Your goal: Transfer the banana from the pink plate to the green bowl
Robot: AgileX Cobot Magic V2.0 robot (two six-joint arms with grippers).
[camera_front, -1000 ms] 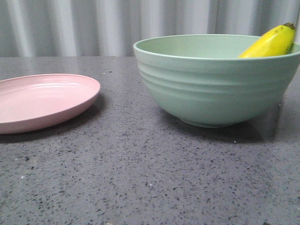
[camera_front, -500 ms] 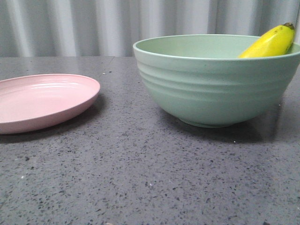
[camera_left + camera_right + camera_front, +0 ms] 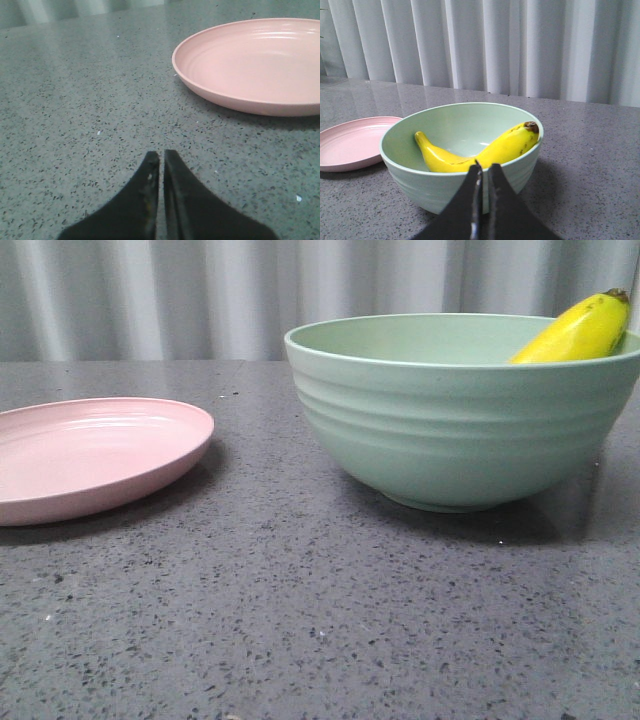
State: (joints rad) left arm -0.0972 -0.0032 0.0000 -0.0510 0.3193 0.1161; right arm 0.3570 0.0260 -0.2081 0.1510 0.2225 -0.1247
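Here the banana (image 3: 470, 152) lies inside the green bowl (image 3: 450, 430), curved along the bowl's inner wall; one end rests low near the bowl's floor and the dark-tipped end rises against the rim and shows just above it. In the front view only this upper end of the banana (image 3: 580, 330) is visible, at the bowl's far right edge. The bowl stands upright on a dark speckled table (image 3: 300, 620), its ridged outer wall facing the camera. The pink plate (image 3: 90, 455) sits on the table to the bowl's left, near but apart from it, a strip of bare table between them; nothing lies on the plate. A pale pleated curtain (image 3: 200, 295) closes the scene behind the table.

In the left wrist view the left gripper (image 3: 161, 172) has its two dark fingers pressed together, only a hairline seam between them, pinching nothing; it is low over the table, with the pink plate (image 3: 255, 65) ahead and to one side, not touching it. In the right wrist view the right gripper (image 3: 482, 182) likewise has its fingers drawn together with a thin slit between and nothing held; it sits in front of the green bowl (image 3: 410, 175), outside its near wall, and whether it touches the wall cannot be told
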